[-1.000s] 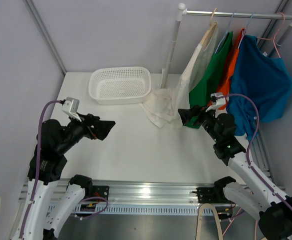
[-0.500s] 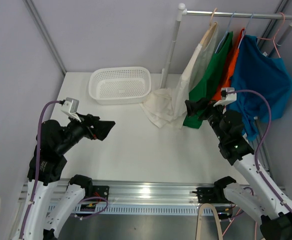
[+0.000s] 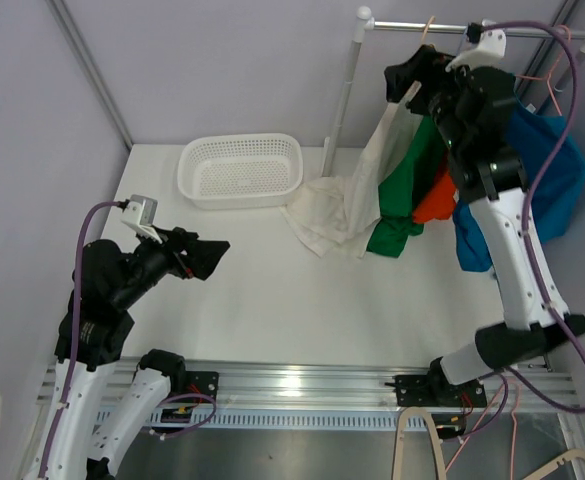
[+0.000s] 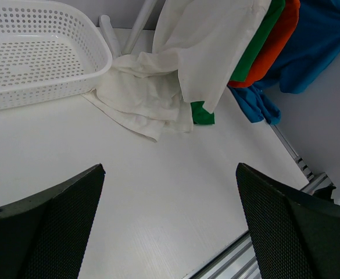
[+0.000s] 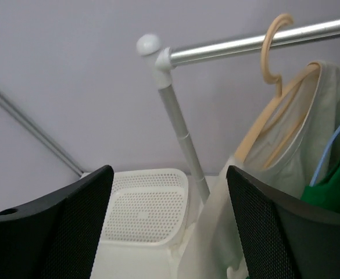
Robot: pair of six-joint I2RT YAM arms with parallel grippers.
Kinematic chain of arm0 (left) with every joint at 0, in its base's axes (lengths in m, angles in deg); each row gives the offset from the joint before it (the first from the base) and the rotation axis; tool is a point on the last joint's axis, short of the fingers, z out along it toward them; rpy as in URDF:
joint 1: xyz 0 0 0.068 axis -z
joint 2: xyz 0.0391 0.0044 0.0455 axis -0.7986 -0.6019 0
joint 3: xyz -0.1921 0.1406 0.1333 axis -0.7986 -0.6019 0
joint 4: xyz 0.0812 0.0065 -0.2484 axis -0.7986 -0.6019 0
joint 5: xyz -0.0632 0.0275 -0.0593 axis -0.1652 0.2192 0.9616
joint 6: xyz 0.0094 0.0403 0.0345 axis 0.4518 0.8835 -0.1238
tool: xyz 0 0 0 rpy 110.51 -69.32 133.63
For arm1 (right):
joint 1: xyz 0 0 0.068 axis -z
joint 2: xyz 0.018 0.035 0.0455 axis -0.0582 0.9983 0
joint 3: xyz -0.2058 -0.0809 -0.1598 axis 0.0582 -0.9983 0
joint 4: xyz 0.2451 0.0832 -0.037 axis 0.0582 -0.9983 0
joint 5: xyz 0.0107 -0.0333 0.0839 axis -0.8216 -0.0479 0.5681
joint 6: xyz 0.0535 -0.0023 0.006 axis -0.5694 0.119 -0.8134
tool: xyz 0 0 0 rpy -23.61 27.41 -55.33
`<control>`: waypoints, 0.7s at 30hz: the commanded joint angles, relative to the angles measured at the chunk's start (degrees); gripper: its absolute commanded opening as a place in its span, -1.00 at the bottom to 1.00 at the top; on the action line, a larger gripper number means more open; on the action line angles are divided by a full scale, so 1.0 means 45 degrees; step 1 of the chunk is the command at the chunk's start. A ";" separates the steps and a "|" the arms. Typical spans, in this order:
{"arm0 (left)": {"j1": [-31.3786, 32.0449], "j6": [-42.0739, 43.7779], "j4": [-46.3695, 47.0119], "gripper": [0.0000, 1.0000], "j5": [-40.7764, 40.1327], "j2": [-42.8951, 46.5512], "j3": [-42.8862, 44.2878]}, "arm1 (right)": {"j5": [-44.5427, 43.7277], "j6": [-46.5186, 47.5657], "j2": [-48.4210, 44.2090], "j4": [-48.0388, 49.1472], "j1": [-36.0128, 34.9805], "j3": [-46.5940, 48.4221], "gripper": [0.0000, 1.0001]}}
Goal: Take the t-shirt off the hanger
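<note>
A cream t-shirt (image 3: 367, 185) hangs from a tan wooden hanger (image 5: 274, 116) on the metal rail (image 3: 442, 28); its lower part trails onto the table (image 4: 140, 99). Green (image 3: 407, 190), orange (image 3: 435, 205) and blue (image 3: 537, 165) shirts hang to its right. My right gripper (image 3: 404, 80) is raised high beside the hanger's top, open and empty; in the right wrist view (image 5: 167, 221) the hanger hook sits up and to the right. My left gripper (image 3: 207, 258) is open and empty high over the table's left, far from the shirts.
A white perforated basket (image 3: 240, 170) stands at the back left, also in the left wrist view (image 4: 36, 52). The rail's upright post (image 3: 342, 105) stands just left of the cream shirt. A metal frame rail (image 3: 302, 385) runs along the table's near edge.
My right arm has swung up from beside the green shirt to the top of the rail near the tan hanger. The left arm has not moved.
</note>
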 commanded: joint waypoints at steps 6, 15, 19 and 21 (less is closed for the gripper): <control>-0.0109 0.0113 0.0200 0.99 0.0348 0.0067 -0.0015 | 0.0863 -0.0823 0.5501 -0.3900 0.1083 0.6079 0.61; -0.0109 0.0133 0.0219 0.99 0.0467 0.0223 -0.0016 | 0.0593 -0.0961 0.6812 -0.3804 0.1611 0.7022 0.52; -0.0109 0.0133 0.0278 0.99 0.0564 0.0282 -0.0035 | -0.0304 -0.0726 0.6598 -0.3648 0.1553 0.6789 0.55; -0.0109 0.0133 0.0297 0.99 0.0642 0.0262 -0.0035 | -0.0832 -0.0571 0.6384 -0.3201 0.1494 0.6204 0.57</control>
